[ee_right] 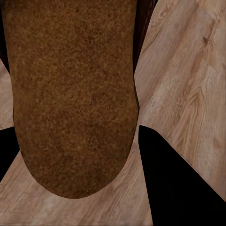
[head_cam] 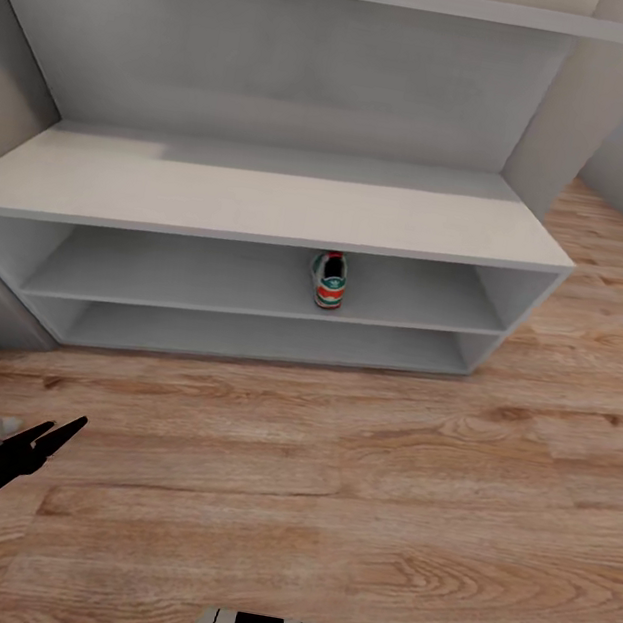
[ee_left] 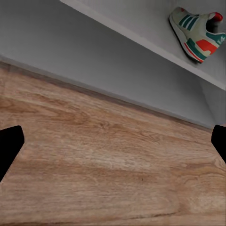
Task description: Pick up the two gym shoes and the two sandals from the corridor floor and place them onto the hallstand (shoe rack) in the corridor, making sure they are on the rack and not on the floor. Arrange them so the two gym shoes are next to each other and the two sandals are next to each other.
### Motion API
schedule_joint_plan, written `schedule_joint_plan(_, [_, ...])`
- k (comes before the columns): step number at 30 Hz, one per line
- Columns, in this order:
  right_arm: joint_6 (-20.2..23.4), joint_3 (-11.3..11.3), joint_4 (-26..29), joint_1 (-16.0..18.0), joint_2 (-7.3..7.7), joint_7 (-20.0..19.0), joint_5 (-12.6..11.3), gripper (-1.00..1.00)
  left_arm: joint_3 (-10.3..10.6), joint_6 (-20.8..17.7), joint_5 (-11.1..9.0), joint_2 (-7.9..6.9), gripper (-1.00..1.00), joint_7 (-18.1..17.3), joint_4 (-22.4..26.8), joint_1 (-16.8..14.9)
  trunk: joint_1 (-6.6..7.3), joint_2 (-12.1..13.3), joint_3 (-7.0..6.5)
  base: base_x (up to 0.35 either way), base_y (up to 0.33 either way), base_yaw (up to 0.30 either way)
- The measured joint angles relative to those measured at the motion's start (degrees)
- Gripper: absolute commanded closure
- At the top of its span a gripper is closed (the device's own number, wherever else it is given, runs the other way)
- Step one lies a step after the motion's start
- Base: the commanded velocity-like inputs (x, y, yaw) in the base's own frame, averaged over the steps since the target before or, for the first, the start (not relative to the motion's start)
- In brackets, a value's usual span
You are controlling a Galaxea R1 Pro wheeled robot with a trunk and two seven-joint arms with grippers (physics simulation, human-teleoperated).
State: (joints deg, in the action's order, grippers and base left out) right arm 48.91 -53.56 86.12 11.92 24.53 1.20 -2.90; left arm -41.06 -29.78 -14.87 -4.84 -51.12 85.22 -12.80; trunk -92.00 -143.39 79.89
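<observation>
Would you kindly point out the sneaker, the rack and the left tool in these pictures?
Sneaker (head_cam: 330, 281): head view, on its red-orange heel.
Rack (head_cam: 269, 203): head view, on its bare flat top.
Left tool (head_cam: 55, 437): head view, midway between its black fingertips.

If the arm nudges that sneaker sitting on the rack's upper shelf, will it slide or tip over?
The gym shoe rests flat on its broad sole, so it would probably slide, not tip. It looks light, so a nudge could carry it far on the shoe rack's smooth white shelf. Its soft upper may dent.

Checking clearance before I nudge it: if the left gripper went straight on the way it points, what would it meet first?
Probably the corridor floor: the left gripper aims at bare planks short of the hallstand. Depth is unclear.
</observation>
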Motion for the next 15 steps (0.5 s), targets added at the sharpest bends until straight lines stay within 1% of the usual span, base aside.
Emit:
schedule_joint_plan(5, [0.01,0.0,0.01,0.01,-0.02,0.0,-0.04,1.0,-0.02,0.01,-0.01,0.0,-1.0,-0.03,-0.01,0.0,-0.01,0.0,0.0,-0.177,0.272,0.0])
schedule_joint_plan(15, [0.01,0.0,0.01,0.0,-0.02,0.0,0.02,1.0,-0.02,0.01,-0.05,0.0,-1.0,0.0,-0.01,0.0,-0.02,0.0,0.0,-0.246,0.227,0.0])
